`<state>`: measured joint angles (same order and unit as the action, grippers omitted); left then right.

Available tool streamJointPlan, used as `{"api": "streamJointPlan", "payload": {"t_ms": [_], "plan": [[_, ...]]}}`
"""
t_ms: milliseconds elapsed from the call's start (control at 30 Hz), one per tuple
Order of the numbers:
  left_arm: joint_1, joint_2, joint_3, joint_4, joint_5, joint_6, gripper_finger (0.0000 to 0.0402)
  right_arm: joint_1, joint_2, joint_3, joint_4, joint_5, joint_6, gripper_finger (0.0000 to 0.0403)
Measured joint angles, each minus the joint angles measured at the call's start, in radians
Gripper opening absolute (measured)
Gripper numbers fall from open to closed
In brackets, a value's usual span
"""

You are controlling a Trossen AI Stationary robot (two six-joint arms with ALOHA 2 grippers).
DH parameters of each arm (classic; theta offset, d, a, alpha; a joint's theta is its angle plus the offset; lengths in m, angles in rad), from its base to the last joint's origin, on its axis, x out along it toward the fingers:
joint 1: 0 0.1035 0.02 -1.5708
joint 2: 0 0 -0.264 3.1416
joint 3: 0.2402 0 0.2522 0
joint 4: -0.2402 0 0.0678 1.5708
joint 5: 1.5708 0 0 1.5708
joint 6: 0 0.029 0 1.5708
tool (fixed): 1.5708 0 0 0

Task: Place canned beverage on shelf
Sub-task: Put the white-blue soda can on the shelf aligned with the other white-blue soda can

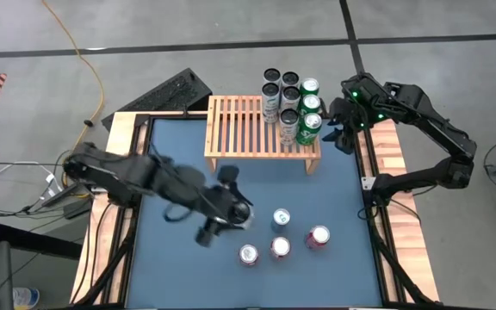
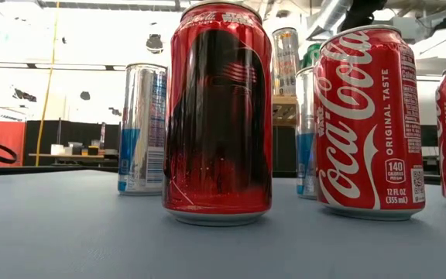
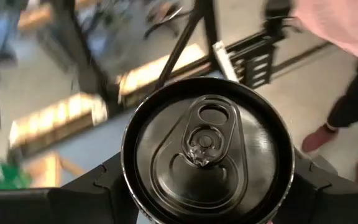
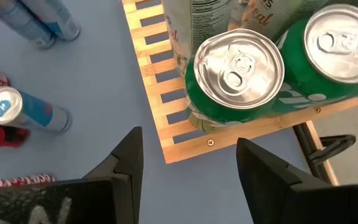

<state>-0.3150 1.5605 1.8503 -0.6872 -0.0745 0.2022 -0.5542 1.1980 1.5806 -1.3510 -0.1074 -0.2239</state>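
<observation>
A can with a black top (image 3: 207, 149) sits between the fingers of my left gripper (image 1: 235, 212), which is shut on it above the middle of the blue table. The light-wood slatted shelf (image 1: 241, 129) stands at the table's far side. Several cans stand upright on the shelf's right end, some with black tops (image 1: 281, 86) and some green (image 1: 310, 105). My right gripper (image 4: 191, 168) hovers open just off that right end, beside the green cans (image 4: 235, 78), touching nothing. My left gripper pinches the can between its two fingers, one on each side of the can's wall (image 3: 128, 186) just below the top rim. The can's black top and pull tab (image 3: 210, 134) face the wrist camera. The can is lifted clear of the table.
Three red cans (image 1: 280, 248) and three silver-blue cans (image 1: 281, 219) stand on the table in front of the shelf; the low view shows most of them close up (image 2: 217, 116). The shelf's left slats (image 1: 231, 129) are bare. A person's leg and shoe (image 3: 340, 118) show beyond the table.
</observation>
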Motion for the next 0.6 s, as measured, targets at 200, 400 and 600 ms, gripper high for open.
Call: {"api": "streamJointPlan", "payload": {"t_ms": [200, 400, 600], "plan": [[0.191, -0.105, -0.001, -0.006, 0.355, 0.203, 0.0243, 0.000, 0.000, 0.000, 0.007, 0.000, 0.085, 0.0195], [0.458, -0.101, -0.001, -0.089, 0.738, 0.351, 0.0244, 0.000, 0.000, 0.000, 0.062, 0.001, 0.094, 0.0195], [0.721, -0.024, -0.001, -0.164, 0.956, 0.515, 0.0245, 0.000, 0.000, 0.000, 0.149, 0.002, 0.086, 0.0195]]}}
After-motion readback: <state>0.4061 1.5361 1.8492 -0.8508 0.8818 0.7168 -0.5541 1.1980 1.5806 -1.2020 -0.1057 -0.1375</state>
